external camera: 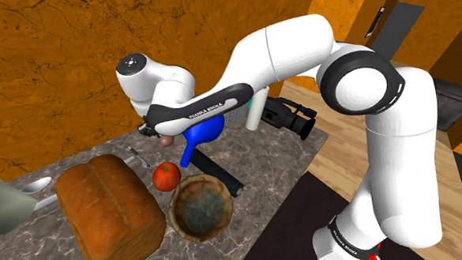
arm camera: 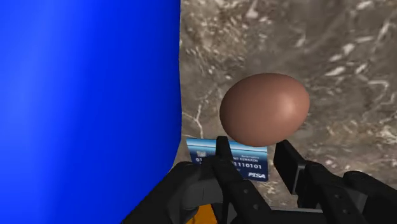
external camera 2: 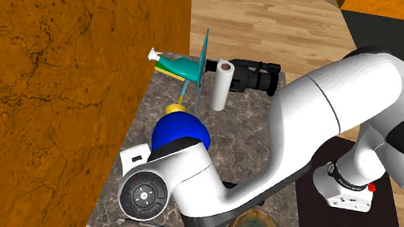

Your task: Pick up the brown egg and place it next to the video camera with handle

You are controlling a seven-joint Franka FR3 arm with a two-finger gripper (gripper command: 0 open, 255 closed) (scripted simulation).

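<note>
The brown egg (arm camera: 264,108) lies on the marbled counter (arm camera: 343,70), right beside a big blue vessel (arm camera: 83,95). My black gripper (arm camera: 254,149) points down at it with its fingers (arm camera: 222,153) part-way apart, their tips at the egg's near side; no firm clasp shows. In the shoulder view the gripper (external camera: 160,136) hangs low over the egg (external camera: 167,140), just left of the blue vessel (external camera: 202,134). The black video camera with handle (external camera: 288,117) sits at the counter's far right end; the second exterior view shows it (external camera 2: 250,76) at the top.
A bank card (arm camera: 254,167) lies under the fingers. A bread loaf (external camera: 110,208), a red apple (external camera: 166,176) and a wooden bowl (external camera: 200,207) fill the near counter. A white paper roll (external camera 2: 222,85) and a teal spray bottle (external camera 2: 178,66) stand near the camera. An orange wall (external camera: 53,68) lines the back.
</note>
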